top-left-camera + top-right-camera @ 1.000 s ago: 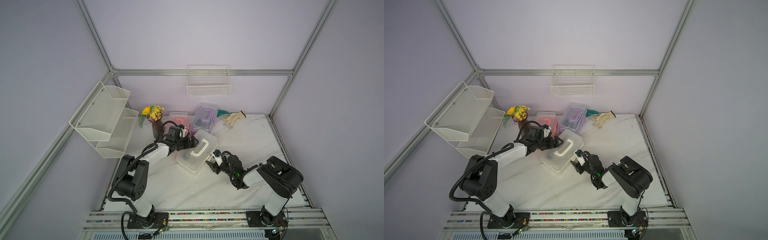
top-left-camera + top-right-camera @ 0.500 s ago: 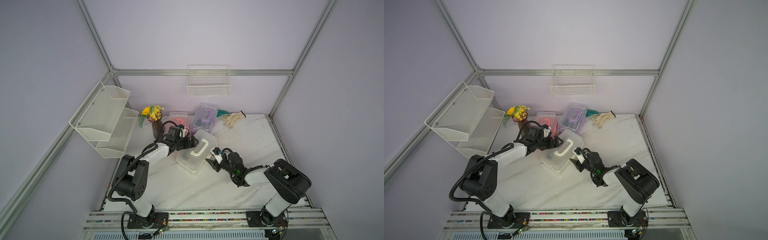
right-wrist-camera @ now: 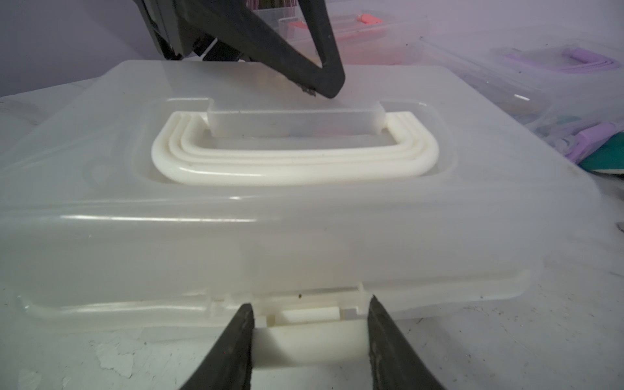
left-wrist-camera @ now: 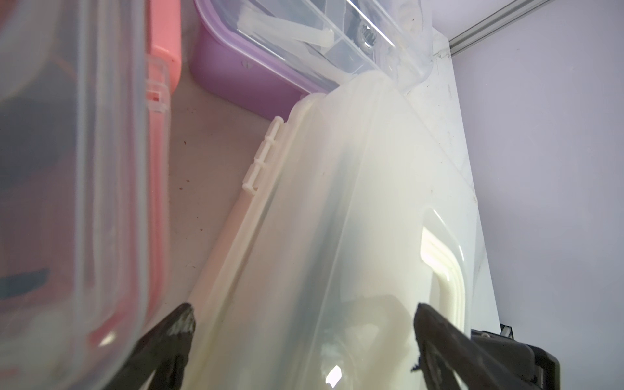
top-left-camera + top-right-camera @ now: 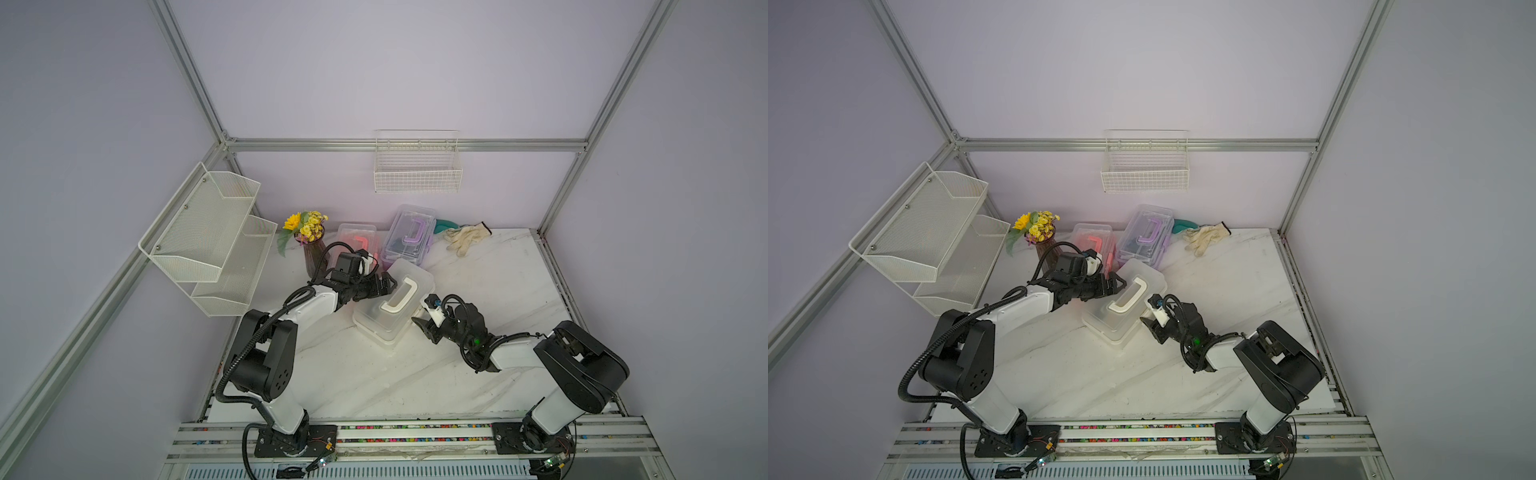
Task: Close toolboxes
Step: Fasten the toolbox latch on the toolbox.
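As left jaws, wide apart, rest on its lid [image 3: 101, 189], white toolbox [image 5: 392, 303] sits mid bench [image 5: 490, 286], lid down; right jaws clamp front latch [image 3: 310, 341], prob. unsnapped. Pink box [image 5: 356, 239] & purple box [image 5: 409, 232] behind: unclear.

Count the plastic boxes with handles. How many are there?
3. The big white plastic toolbox sits in the middle; the pink plastic toolbox is behind it, near the flower vase; the purple plastic toolbox is at the back, beside the glove.
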`<state>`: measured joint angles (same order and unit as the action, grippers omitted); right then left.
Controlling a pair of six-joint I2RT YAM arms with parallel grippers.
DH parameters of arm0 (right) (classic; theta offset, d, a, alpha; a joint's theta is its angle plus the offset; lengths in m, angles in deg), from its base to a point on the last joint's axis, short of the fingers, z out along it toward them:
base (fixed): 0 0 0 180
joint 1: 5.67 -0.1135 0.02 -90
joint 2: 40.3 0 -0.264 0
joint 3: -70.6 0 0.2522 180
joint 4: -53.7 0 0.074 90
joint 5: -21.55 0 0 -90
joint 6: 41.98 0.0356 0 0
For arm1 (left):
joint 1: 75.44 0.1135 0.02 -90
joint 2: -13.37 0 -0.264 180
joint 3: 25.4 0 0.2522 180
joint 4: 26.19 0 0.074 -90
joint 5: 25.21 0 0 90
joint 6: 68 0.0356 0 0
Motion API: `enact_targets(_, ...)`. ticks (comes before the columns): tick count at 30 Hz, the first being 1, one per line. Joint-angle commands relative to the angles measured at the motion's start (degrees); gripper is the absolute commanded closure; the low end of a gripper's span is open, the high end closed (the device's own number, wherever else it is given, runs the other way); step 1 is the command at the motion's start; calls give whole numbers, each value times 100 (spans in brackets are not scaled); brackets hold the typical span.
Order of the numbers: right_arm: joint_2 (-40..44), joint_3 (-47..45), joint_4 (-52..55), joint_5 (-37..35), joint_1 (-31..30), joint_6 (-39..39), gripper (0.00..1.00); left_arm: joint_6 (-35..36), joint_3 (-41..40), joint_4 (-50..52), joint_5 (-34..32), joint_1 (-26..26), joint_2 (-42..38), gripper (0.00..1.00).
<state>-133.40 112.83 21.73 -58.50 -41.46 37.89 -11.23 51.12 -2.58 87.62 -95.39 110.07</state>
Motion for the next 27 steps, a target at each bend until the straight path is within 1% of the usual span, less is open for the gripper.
enact_targets(1, 168, 135, -303, -87, -7, -64, 59, 25, -181, 154, 485, -104, 93, 0)
enact_targets(4, 242, 92, -285, -139, -7, -86, 59, 19, -198, 153, 481, -106, 62, 0)
enact_targets(12, 718, -130, 184, -246, -7, -88, 59, 44, -175, 156, 468, -105, 82, 0)
enact_targets(16, 865, -213, 118, -202, -7, 23, 59, 52, -151, 147, 494, -106, 103, 0)
enact_targets(19, 742, -93, 37, -204, -7, 5, 59, 43, -137, 145, 520, -106, 129, 0)
enact_targets(27, -59, 371, -400, 119, -24, 87, 59, 0, -210, 106, 538, -115, 97, 0)
